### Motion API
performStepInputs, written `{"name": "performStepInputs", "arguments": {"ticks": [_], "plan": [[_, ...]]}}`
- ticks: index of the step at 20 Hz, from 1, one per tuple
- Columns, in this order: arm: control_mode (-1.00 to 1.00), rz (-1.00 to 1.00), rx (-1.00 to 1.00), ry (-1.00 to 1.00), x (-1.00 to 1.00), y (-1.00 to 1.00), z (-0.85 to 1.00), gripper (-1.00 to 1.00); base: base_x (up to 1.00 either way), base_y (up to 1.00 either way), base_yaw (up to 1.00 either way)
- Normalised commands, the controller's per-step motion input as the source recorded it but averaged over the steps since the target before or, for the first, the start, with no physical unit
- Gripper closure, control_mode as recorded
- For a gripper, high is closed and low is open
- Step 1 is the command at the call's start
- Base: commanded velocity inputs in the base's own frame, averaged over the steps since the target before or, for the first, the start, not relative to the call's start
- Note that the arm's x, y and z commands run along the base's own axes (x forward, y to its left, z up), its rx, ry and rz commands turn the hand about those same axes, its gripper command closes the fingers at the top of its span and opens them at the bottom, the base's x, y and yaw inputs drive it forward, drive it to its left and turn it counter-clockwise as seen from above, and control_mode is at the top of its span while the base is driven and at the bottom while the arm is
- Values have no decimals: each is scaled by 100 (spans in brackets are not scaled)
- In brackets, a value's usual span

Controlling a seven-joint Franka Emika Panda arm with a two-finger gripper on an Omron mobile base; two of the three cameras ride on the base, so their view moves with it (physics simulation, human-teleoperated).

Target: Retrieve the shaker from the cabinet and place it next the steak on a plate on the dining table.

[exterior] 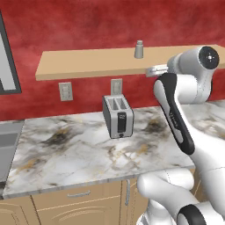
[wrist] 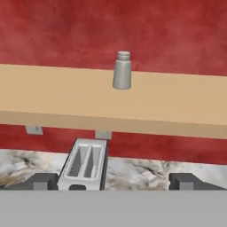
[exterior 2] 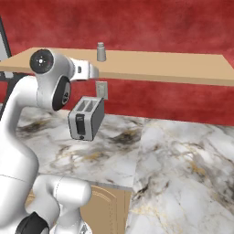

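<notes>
jaws wide open, empty, facing shaker [wrist: 122, 71]

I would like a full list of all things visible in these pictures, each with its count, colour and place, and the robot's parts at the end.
shaker: one, grey metal, upright on the shelf, near the wall.
cabinet shelf: one, light wood, on the red wall above the counter.
toaster: one, silver with dark front panel, two slots, on the counter below the shelf.
wall outlets: two, pale grey, on the red wall under the shelf.
counter top: white marble with grey and gold veins, on light-wood cupboards.
cupboard doors: light wood with metal handles, under the counter.
arm: one, white with dark joints.
gripper: one, dark fingertips, open, holding nothing, aimed at the shelf.
</notes>
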Motion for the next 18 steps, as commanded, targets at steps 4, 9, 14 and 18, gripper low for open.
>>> {"name": "performStepInputs", "arguments": {"ticks": [4,9,14,18], "plan": [[-100,-1,0,-2,0,-10,21,-100,0,0,0],[-100,0,0,-1,0,-14,16,-100,0,0,0],[-100,0,0,0,6,-9,4,-100,0,0,0],[-100,0,0,0,21,0,22,-100,0,0,0]]}}
